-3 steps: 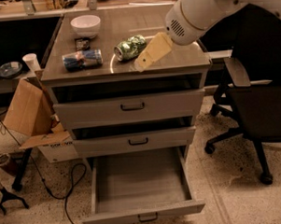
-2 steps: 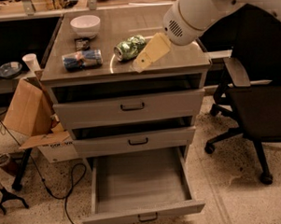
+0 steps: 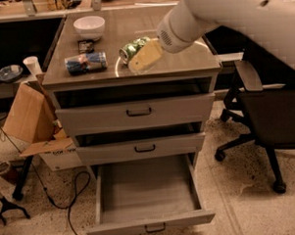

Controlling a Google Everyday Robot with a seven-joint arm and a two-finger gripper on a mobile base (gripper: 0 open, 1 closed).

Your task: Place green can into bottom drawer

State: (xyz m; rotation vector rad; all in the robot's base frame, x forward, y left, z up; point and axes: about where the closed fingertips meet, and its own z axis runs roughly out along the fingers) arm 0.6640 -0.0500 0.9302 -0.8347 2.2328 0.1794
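The green can (image 3: 132,47) lies on its side on the cabinet top, silver end facing front-left. My gripper (image 3: 145,56), yellowish at the tip of the white arm, is well above the cabinet top, not yet against the can. The bottom drawer (image 3: 151,227) is pulled out wide and its grey inside holds nothing. The two shallower drawers above it are slightly ajar.
A blue and silver can on its side, a small dark object (image 3: 85,44) and a white bowl (image 3: 89,27) sit on the cabinet top left of the green can. A black office chair (image 3: 270,114) stands to the right. A cardboard box (image 3: 30,119) and cables lie to the left.
My gripper and arm have moved a little to the left, closer to the green can. The can and the drawers have not moved.
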